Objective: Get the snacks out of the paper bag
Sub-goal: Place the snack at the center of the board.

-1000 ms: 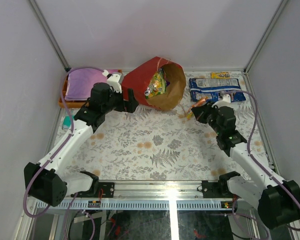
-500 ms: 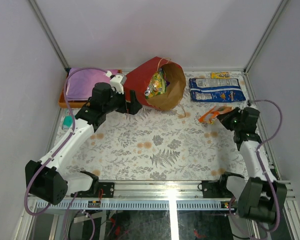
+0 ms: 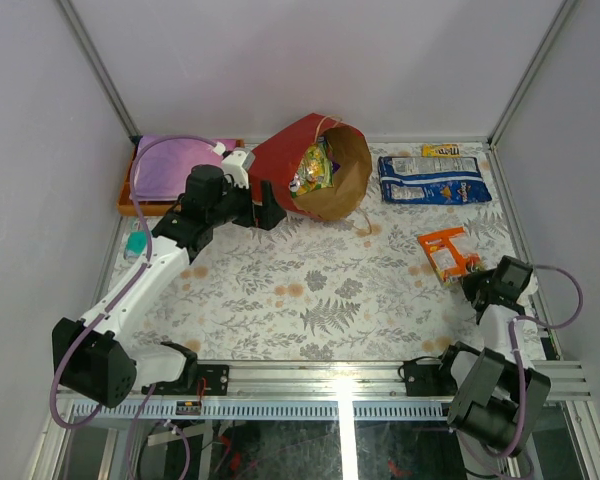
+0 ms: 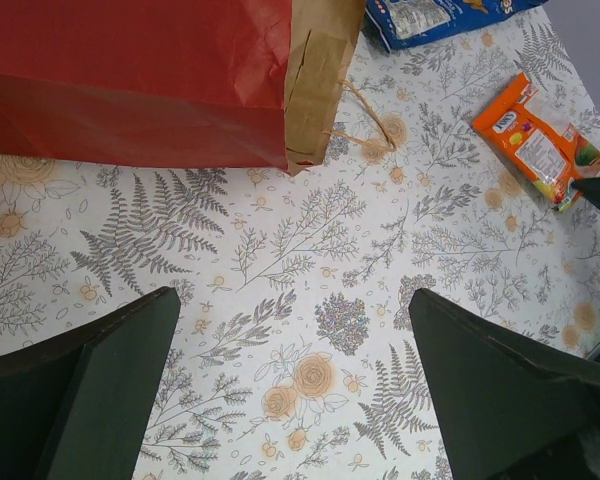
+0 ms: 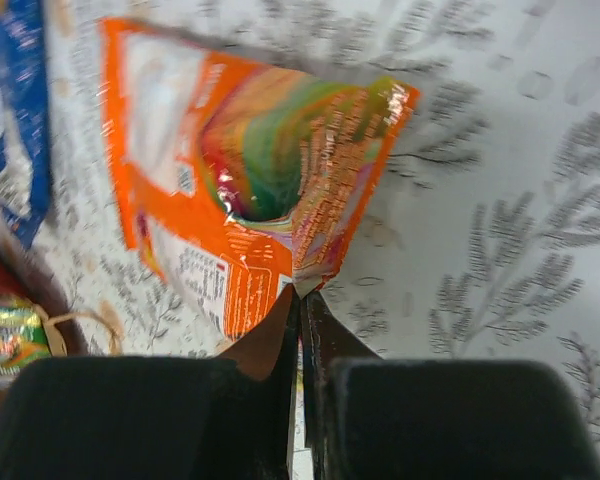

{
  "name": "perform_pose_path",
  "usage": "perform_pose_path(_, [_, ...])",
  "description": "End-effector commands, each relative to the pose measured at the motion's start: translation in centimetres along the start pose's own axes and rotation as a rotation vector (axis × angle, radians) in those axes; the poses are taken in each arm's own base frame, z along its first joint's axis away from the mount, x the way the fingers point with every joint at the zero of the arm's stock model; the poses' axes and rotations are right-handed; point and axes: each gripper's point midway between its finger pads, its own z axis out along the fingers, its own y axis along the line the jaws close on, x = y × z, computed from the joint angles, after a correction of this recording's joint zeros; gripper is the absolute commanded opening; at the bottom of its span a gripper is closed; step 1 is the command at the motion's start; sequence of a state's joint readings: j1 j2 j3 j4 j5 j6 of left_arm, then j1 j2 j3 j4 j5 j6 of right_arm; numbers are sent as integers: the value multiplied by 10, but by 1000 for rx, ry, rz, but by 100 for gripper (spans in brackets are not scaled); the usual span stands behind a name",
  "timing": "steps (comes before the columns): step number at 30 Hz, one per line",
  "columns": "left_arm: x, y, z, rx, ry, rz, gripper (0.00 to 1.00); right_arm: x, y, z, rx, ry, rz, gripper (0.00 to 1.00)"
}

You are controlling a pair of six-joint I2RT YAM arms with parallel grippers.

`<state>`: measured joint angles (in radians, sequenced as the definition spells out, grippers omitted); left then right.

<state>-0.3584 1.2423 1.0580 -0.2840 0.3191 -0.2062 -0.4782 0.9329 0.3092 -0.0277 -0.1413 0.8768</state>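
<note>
The red paper bag [image 3: 292, 152] lies on its side at the back, its mouth facing right and front. Glossy green and yellow snacks [image 3: 314, 168] show inside it. My left gripper [image 3: 267, 208] hovers open just in front of the bag's side, nothing between its fingers [image 4: 92, 392]; the bag [image 4: 130, 80] fills the top left of that wrist view. My right gripper [image 3: 468, 274] is at the near right, shut on a corner of the orange packet [image 3: 444, 250]. The packet [image 5: 242, 190] lies on the cloth ahead of the pinching tips [image 5: 301, 292].
A blue-white bag [image 3: 432, 180] and a small yellow bar [image 3: 440, 150] lie at the back right. An orange tray [image 3: 126, 203] with a flat purple item sits back left, with a teal packet [image 3: 135, 243] by the left edge. The bag's loop handle [image 4: 365, 112] trails on the cloth.
My right arm has drawn back from the bag's mouth to the near right, carrying the orange packet with it. The left gripper has stayed open beside the bag.
</note>
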Motion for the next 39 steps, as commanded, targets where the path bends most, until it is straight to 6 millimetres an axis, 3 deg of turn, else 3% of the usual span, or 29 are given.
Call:
perform_pose_path(1, [-9, -2, -2, 12, -27, 15, 100, 0, -13, 5, 61, 5, 158, 0])
perform_pose_path(5, [-6, 0, -1, 2, -23, 12, 100, -11, -24, 5, 109, -64, 200, 0])
perform_pose_path(12, [-6, -2, 0, 17, -13, 9, 100, -46, -9, 26, 82, -150, 219, 0])
perform_pose_path(22, [-3, 1, 1, 0, -5, 14, 100, -72, 14, 67, -10, -181, 382, 0])
perform_pose_path(30, [0, 7, 6, -22, 7, 7, 100, -86, 18, 67, -18, -240, 467, 0])
perform_pose_path(34, [6, 15, 9, -56, 18, -4, 100, -95, 14, 60, -19, -306, 470, 0])
perform_pose_path(37, [8, 21, 10, -88, 14, -10, 100, -96, 22, 58, -46, -297, 438, 0])
perform_pose_path(38, [8, 23, 9, -95, 8, -9, 100, -95, 26, 58, -61, -281, 423, 9])
perform_pose_path(39, [8, 24, 9, -100, 2, -8, 100, -93, 30, 58, -70, -263, 413, 29])
